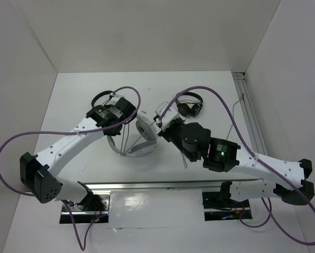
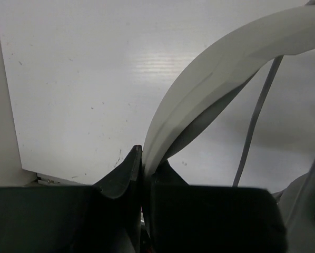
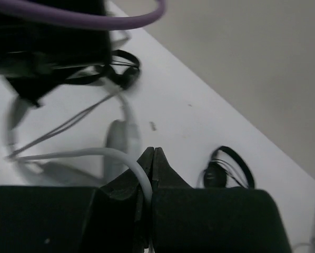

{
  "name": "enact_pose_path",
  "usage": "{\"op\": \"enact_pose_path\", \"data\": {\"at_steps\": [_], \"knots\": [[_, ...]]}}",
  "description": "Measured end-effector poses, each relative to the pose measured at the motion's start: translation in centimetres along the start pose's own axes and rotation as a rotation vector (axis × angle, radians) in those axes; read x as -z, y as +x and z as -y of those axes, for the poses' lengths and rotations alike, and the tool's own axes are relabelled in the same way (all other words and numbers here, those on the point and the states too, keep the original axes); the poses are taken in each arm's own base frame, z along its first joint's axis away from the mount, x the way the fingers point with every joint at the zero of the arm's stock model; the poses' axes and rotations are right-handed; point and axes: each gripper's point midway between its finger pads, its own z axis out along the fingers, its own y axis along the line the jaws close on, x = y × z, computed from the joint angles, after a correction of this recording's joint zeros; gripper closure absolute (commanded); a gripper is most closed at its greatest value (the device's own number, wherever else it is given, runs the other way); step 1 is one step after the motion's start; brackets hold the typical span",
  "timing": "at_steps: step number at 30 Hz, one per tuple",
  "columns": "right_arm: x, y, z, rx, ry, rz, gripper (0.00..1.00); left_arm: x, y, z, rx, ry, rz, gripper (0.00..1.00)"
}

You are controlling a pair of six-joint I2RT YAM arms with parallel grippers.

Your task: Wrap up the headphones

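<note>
The headphones point(image 1: 144, 138) hang at the centre of the top view above the white table point(image 1: 78, 100), between the two arms, and both arms have hold of them. The left gripper point(image 2: 143, 158) is closed tight on the edge of the wide pale band point(image 2: 215, 68), which arches away to the upper right of its wrist view. The right gripper point(image 3: 153, 158) is pinched shut on the thin grey cable point(image 3: 78, 154), which runs off to the left of its view towards an earcup point(image 3: 118, 139). The main risk seems to be the cable. It is slim and smooth, so it could slide through the closed fingers as the right arm begins to wind, leaving a loose loop. If the arm pulls too hard, the tension could instead drag the band out of the left grip, which catches only its rim. Strands of cable already cross inside the band in the top view, so a careless turn could tangle them rather than lay them flat. Two sets of black headphones sit close by, one point(image 1: 101, 98) at the upper left beside the left wrist, the other point(image 1: 189, 108) at the upper right just beyond the right wrist. A wide sweep of either arm could knock them or snag their cords.
</note>
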Motion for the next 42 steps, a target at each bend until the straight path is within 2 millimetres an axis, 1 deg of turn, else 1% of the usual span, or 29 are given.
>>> {"op": "enact_pose_path", "data": {"at_steps": [2,4,5,7,9,11,13,16,17,19,22,25,28,30,33,35,37,39,41,42], "knots": [[-1.3,1.0,2.1,0.055,0.088,-0.037,0.99,0.7,1.5,0.4,-0.057,0.040,-0.012,1.00],[-3.0,2.6,4.9,0.090,0.176,-0.099,1.00,1.7,2.2,0.6,-0.080,0.075,0.007,1.00],[-3.8,3.1,6.0,0.096,0.201,-0.122,1.00,2.3,2.5,0.7,-0.085,0.093,0.021,1.00],[-5.5,4.9,9.0,0.095,0.263,-0.179,1.00,4.0,2.5,1.1,-0.083,0.156,0.068,1.00],[-6.5,6.5,10.8,0.094,0.280,-0.219,1.00,6.1,2.1,2.1,-0.068,0.257,0.132,1.00],[-7.1,7.2,11.4,0.088,0.264,-0.232,1.00,8.2,2.0,2.8,-0.061,0.357,0.183,1.00],[-7.9,6.8,11.4,0.072,0.221,-0.214,1.00,10.0,2.1,3.5,-0.062,0.448,0.213,1.00],[-9.1,6.0,11.4,0.029,0.148,-0.179,1.00,11.5,2.0,4.3,-0.065,0.528,0.236,1.00],[-9.4,5.9,11.6,0.012,0.129,-0.172,1.00,11.8,1.7,4.4,-0.063,0.541,0.245,1.00],[-9.8,6.5,12.0,-0.022,0.101,-0.173,1.00,12.2,1.1,4.6,-0.052,0.555,0.260,1.00],[-10.2,6.9,11.6,-0.065,0.048,-0.163,1.00,13.2,0.4,4.1,-0.042,0.563,0.275,1.00],[-10.7,7.1,10.1,-0.118,-0.041,-0.125,0.99,14.8,-0.4,2.9,-0.035,0.576,0.293,1.00],[-11.2,7.5,8.4,-0.169,-0.135,-0.095,1.00,16.6,-1.5,2.0,-0.033,0.607,0.323,1.00],[-11.9,7.2,7.3,-0.198,-0.188,-0.063,1.00,17.2,-1.7,1.6,-0.044,0.606,0.318,1.00],[-13.1,7.1,6.2,-0.232,-0.240,-0.031,1.00,17.5,-2.0,1.9,-0.074,0.607,0.300,1.00],[-13.9,7.9,5.3,-0.257,-0.278,-0.039,1.00,17.6,-1.9,2.3,-0.090,0.620,0.292,1.00],[-14.5,8.6,3.9,-0.279,-0.339,-0.044,1.00,17.7,-2.0,2.2,-0.084,0.616,0.288,1.00],[-14.6,9.1,2.6,-0.305,-0.399,-0.032,1.00,17.9,-2.3,1.7,-0.072,0.606,0.301,1.00],[-14.3,9.5,1.4,-0.334,-0.451,-0.005,1.00,18.1,-2.6,1.3,-0.065,0.602,0.310,1.00],[-14.1,9.5,1.0,-0.345,-0.468,0.010,0.98,18.2,-2.6,1.2,-0.062,0.601,0.311,1.00]]}}
